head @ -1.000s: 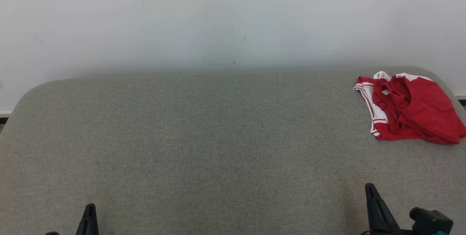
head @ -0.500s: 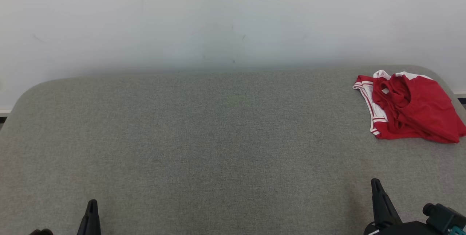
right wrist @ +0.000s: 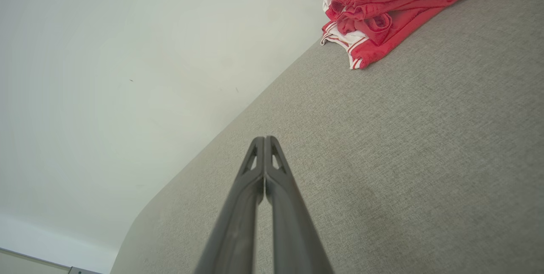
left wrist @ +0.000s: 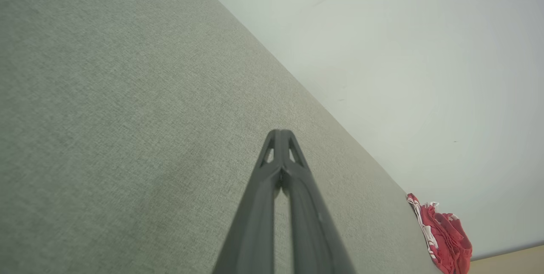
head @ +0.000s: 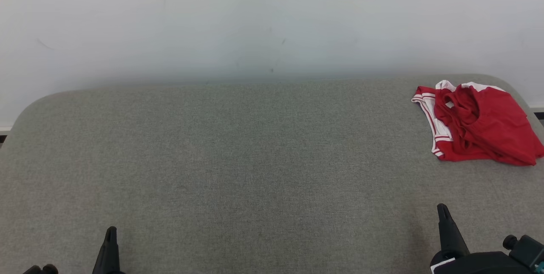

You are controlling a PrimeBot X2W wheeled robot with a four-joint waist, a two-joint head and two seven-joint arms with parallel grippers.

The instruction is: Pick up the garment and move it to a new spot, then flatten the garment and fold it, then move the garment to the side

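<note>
garment (head: 488,129): red, maybe shorts, crumpled | on: grey table (head: 255,159), far-right corner

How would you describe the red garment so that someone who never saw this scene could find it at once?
Start from the wide grey fabric-covered table against the plain white wall. Follow its far edge to the rounded right corner, where a crumpled red cloth garment lies. Its bright red and white striped edging set it apart from the plain grey surface.
</note>
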